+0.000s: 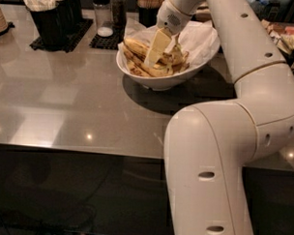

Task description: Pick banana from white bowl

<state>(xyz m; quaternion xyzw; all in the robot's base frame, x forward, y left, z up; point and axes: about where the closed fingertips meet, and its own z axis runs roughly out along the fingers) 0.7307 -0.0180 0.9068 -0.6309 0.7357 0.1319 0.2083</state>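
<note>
While leaning over the table [65, 104], holding the gripper [152, 59] inside the white bowl [160, 81], seemingly touching a banana [136, 45]; not showing whether wide or clamped

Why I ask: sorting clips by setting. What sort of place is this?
Probably a café or office break area: black cups of white supplies, shakers, a white bowl of bananas. The gripper reaches into that bowl.

One camera, high behind the arm [208, 165].
It faces forward and down across the table [65, 102]; the gripper [158, 51] sits beyond the arm's near bulk, in the white bowl [158, 82].
</note>
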